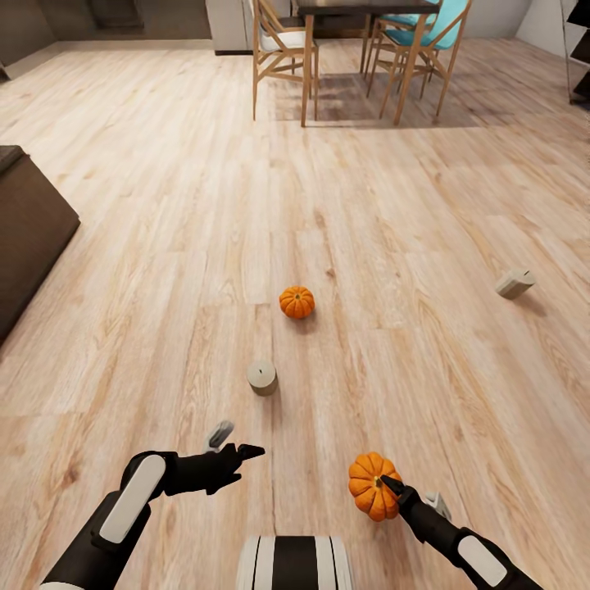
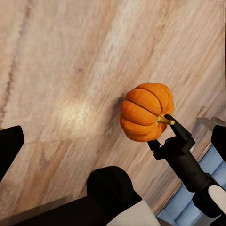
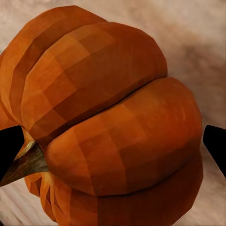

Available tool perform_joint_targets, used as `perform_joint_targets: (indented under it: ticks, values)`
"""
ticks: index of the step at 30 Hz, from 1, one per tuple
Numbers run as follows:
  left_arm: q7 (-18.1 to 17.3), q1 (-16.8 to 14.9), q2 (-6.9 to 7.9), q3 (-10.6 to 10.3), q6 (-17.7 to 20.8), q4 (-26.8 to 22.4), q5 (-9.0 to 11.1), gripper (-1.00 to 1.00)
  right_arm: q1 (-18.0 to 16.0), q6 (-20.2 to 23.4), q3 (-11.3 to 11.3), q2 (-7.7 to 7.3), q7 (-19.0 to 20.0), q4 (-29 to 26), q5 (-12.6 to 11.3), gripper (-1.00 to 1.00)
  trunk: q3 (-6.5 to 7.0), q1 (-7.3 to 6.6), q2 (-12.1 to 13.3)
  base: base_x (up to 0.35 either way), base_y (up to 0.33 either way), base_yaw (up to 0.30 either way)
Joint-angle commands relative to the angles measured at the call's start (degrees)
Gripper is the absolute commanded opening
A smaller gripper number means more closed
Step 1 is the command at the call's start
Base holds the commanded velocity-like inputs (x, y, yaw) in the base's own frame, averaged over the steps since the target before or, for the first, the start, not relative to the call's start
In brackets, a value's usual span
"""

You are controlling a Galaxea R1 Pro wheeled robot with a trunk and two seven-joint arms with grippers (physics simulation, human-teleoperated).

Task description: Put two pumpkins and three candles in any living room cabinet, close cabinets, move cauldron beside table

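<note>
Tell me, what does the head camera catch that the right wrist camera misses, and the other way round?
Head view: a second pumpkin on the floor, an upright candle, a tipped candle, the dark cabinet, dining chairs, and the left gripper.

Right wrist view: the ribs and facets of the held pumpkin and its stem close up.

Both: that pumpkin in the right gripper, above the wooden floor.

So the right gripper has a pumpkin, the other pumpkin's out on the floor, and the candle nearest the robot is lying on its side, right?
Not quite. The nearest candle stands upright on its flat end, as the head view shows; the one lying tipped is the far candle. The rest holds: the right gripper has one pumpkin, and the other pumpkin sits on the floor.
</note>
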Motion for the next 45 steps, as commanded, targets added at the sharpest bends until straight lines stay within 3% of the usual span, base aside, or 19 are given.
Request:
perform_joint_targets:
  ticks: [1, 16, 25, 45]
  values:
    - [0.3, 0.0, 0.05, -0.1, 0.1, 0.0, 0.4, 1.00, 0.0, 0.2, 0.3, -0.06, 0.0, 0.0, -0.4, -1.00, 0.19, -0.03, 0.0, 0.000, 0.000, 0.000]
    - [0.4, 0.0, -0.02, -0.2, 0.1, 0.0, 0.4, 1.00, 0.0, -0.1, -0.2, -0.03, 1.5, -0.2, -0.6, -1.00, 3.52, -0.42, 0.2, 0.000, 0.000, 0.000]
    - [0.4, 0.0, -0.02, -0.2, 0.1, 0.0, 0.4, 1.00, 0.0, -0.3, -0.3, -0.14, 4.8, -0.2, -0.5, -1.00, 5.51, -0.65, 0.3, 0.000, 0.000, 0.000]
    - [0.4, 0.0, -0.02, -0.2, 0.1, 0.2, 0.4, 1.00, 0.0, -0.5, -0.4, -0.15, 5.2, -0.2, -0.6, -1.00, 9.94, -1.17, 0.6, 0.000, 0.000, 0.000]
